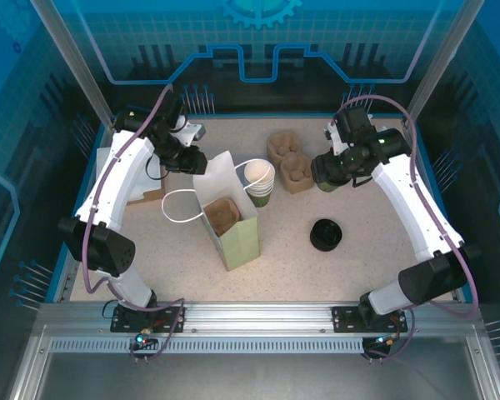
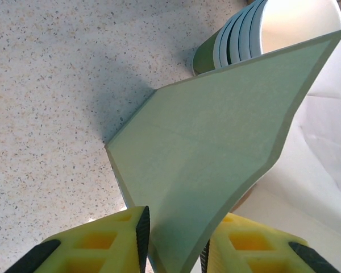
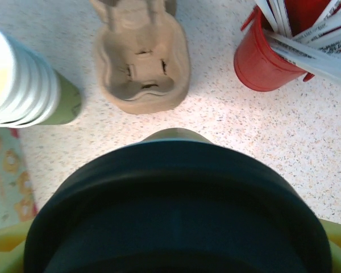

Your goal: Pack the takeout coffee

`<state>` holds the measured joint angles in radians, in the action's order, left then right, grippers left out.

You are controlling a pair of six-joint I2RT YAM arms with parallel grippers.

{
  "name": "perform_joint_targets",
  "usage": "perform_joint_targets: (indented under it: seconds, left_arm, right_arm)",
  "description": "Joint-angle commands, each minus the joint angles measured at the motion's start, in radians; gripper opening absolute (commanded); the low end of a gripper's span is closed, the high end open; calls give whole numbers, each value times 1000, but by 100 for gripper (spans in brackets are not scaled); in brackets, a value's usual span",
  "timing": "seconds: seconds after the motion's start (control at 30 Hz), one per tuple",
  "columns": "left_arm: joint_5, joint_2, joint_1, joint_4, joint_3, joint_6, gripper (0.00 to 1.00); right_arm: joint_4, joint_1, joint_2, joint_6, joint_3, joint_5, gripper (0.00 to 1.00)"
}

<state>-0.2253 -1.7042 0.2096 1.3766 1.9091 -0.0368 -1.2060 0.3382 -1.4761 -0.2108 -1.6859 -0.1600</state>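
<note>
We see the takeout coffee (image 3: 176, 211), its black lid on, between the fingers of the right gripper (image 1: 327, 172), which close against its sides; whether it stands on the table or hangs above it we cannot tell. It is at the right of the pulp carriers (image 1: 290, 162), well apart from the paper bag (image 1: 243, 242). The left gripper (image 2: 173, 250) straddles one wall of that bag, fingers part open with the paper loose between them.

We think too hard a squeeze could buckle the paper cup and pop the lid. The stack of cream cups (image 1: 259, 179) stands just beside the bag's mouth, on the coffee's side, and a low pass could topple it. A carrier (image 1: 221, 215) already takes up part of the bag, so a misjudged descent could catch its rim or fold the bag's wall
</note>
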Motion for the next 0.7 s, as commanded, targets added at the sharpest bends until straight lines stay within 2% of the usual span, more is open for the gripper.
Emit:
perform_joint_targets:
  seconds: [0.0, 0.13, 0.37, 0.67]
  left_arm:
    - [-13, 28, 17, -11, -16, 27, 27]
    - [-9, 28, 28, -18, -15, 36, 23]
    - [-2, 37, 46, -27, -18, 84, 21]
    - [7, 51, 66, -40, -24, 147, 21]
  right_arm:
    - [-129, 44, 26, -42, -105, 4, 78]
    - [-207, 128, 6, -62, -248, -12, 78]
    - [-301, 283, -56, -121, -504, -43, 77]
    - [-278, 486, -134, -173, -719, -25, 75]
